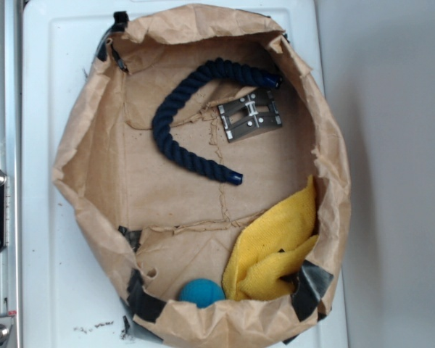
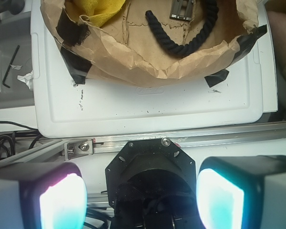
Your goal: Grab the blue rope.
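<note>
While hand (image 2: 142, 200) gapes, one blue rope (image 1: 175, 116), one ball (image 1: 201, 292), perhaps one cloth (image 1: 275, 250)

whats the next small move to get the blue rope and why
Probably move the gripper forward over the paper bag's rim toward the blue rope. In the wrist view the open fingers hang apart over the rail, short of the bag, holding nothing. The rope lies untouched on the bag floor beside a metal plate.

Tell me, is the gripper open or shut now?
Open. In the wrist view the gripper has its two fingertips far apart, with nothing between them.
</note>
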### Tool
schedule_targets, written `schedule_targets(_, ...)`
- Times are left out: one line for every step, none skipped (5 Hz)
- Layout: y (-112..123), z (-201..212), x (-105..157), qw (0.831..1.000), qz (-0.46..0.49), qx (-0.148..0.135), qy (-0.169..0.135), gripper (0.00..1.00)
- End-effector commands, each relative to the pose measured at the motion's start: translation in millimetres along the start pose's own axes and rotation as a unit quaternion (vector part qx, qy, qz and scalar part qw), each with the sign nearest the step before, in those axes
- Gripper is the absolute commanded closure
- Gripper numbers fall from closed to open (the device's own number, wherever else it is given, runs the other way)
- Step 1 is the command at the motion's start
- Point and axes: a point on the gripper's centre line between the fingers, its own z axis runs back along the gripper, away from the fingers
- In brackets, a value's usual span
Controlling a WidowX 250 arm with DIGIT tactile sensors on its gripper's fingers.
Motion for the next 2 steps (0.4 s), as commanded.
schedule_targets(0, 0, 0, 1.0, 0.0, 0.0, 0.0, 0.0)
schedule_targets(1, -10, 39, 1.0, 0.028, 0.01, 0.009, 0.0)
